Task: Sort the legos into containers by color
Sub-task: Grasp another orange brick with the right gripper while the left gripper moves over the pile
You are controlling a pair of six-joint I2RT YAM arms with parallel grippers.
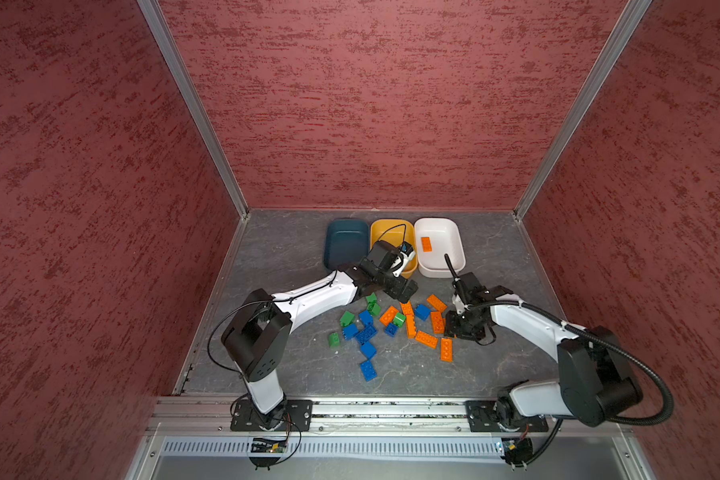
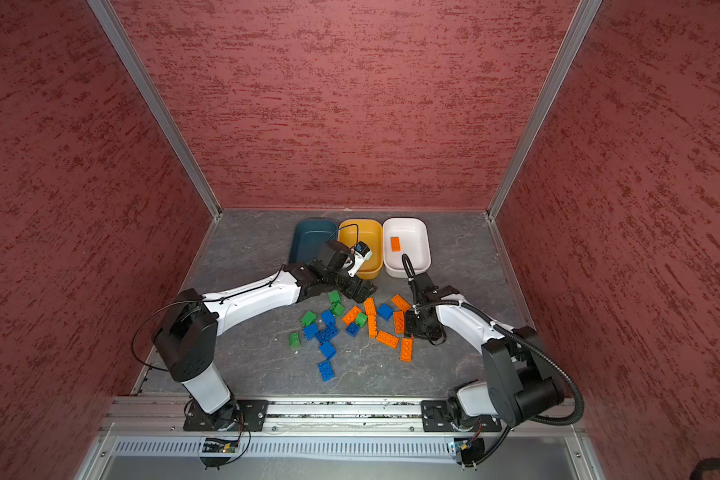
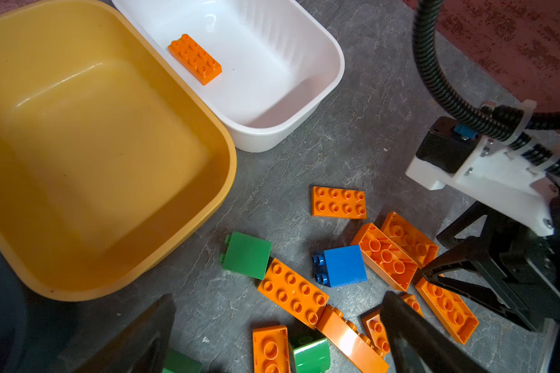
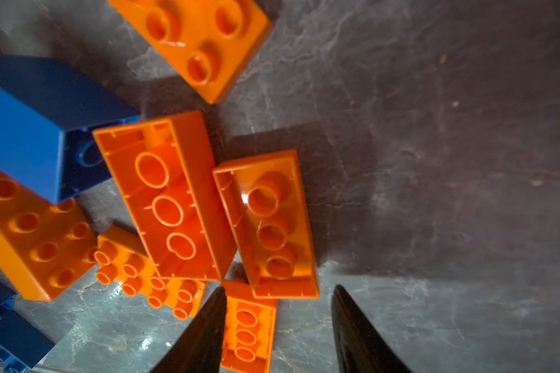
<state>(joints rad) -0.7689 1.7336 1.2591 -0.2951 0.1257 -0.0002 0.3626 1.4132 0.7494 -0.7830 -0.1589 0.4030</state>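
Orange, blue and green legos (image 1: 391, 324) lie scattered on the grey floor in front of three containers: a teal tub (image 1: 346, 245), a yellow tub (image 1: 391, 230) and a white tub (image 1: 443, 232). One orange brick (image 1: 426, 244) lies in the white tub. My right gripper (image 4: 279, 289) is low at the right edge of the pile. Its jaws straddle an upside-down orange brick (image 4: 248, 332), which lies against one finger with a gap to the other. My left gripper (image 3: 280, 295) hangs wide open and holds nothing, above the bricks near the yellow tub (image 3: 110, 161).
Red textured walls enclose the floor on three sides. The tubs stand in a row at the back. The right arm's black cable hose (image 1: 449, 266) arches over the white tub's front rim. Both arm bases sit on the front rail (image 1: 391, 409).
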